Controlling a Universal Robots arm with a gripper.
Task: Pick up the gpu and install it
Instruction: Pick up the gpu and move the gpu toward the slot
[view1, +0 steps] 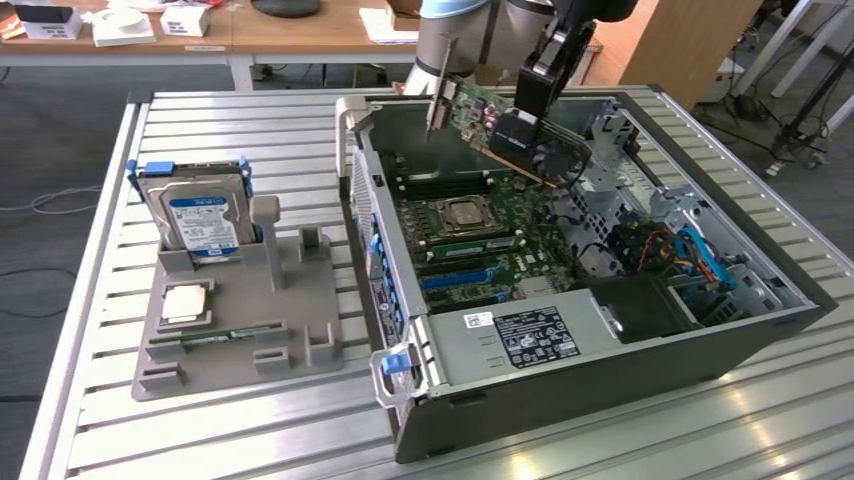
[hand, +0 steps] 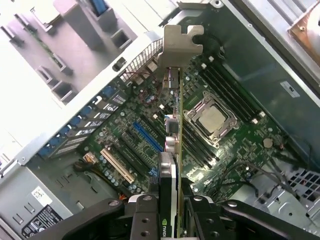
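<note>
My gripper (view1: 529, 128) is shut on the gpu (view1: 470, 110), a flat card with a green and dark face. I hold it tilted in the air above the far part of the open computer case (view1: 587, 370). Its silvery bracket (view1: 438, 100) hangs at the end toward the exterior view's left. In the wrist view the gpu (hand: 173, 131) is seen edge-on between the black fingers (hand: 145, 215), with its bracket (hand: 182, 42) at the far end. Below it lies the motherboard (hand: 150, 150) with a blue slot (hand: 147, 137). The card touches no slot.
A grey parts holder (view1: 234, 300) stands on the slatted table at the exterior view's left, with a hard drive (view1: 200, 215) upright in it. Inside the case are the processor socket (view1: 463, 213), a power supply (view1: 527, 335) and coloured cables (view1: 687, 255).
</note>
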